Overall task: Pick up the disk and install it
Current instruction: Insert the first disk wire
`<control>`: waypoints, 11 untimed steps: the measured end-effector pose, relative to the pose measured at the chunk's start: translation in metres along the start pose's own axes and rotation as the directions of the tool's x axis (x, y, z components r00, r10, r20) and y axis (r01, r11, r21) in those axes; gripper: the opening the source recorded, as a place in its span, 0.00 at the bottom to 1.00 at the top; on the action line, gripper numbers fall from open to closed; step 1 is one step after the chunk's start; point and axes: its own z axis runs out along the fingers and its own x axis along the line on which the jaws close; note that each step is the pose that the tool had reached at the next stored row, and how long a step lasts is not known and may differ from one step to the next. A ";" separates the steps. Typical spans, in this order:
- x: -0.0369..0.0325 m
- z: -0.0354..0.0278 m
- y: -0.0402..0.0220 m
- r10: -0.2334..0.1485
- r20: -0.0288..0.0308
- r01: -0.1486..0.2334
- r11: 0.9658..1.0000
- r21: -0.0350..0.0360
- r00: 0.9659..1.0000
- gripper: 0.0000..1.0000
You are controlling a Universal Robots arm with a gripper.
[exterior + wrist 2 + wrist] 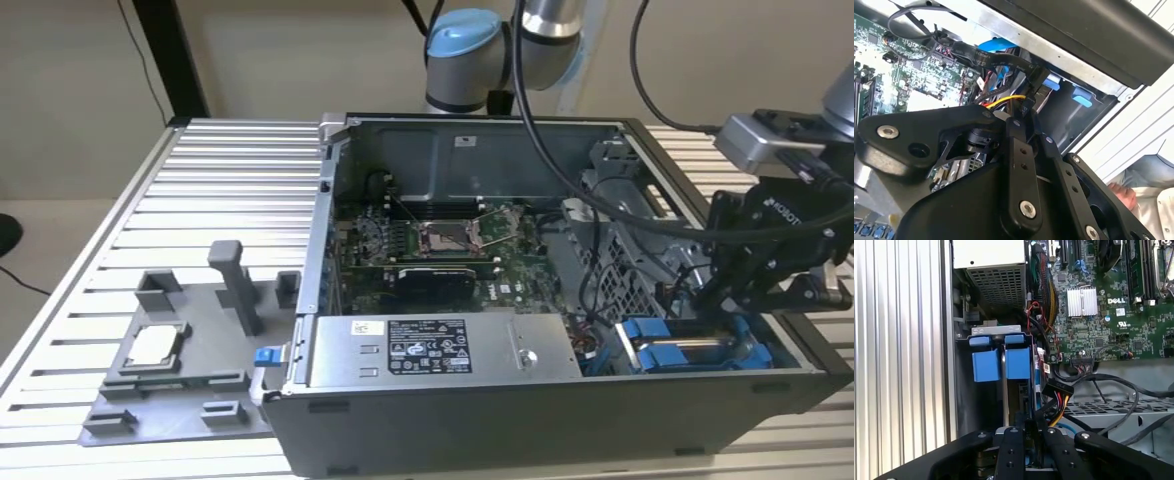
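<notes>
The gripper (747,300) is just above the blue-framed disk (687,352) in the computer case (534,420), right of the white-labelled grey box (434,348).

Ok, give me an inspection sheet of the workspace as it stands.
Surface: slatted metal table, carrying the open computer case.
Job's things: disk in its blue carrier, in the case's corner bay.
Clutter: grey fixture tray with a small square chip.
Grippers: pincer just above the bay.
Cables: black arm cables drape over the case; wire bundle beside the bay.
Surroundings: plain wall behind.
</notes>
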 end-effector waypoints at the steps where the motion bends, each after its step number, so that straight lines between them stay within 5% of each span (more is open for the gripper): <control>1: 0.0000 0.0002 0.0000 0.000 0.000 0.000 1.000 0.000 1.000 0.00; 11: -0.0009 0.0011 -0.0004 -0.001 0.000 0.001 1.000 0.000 1.000 0.00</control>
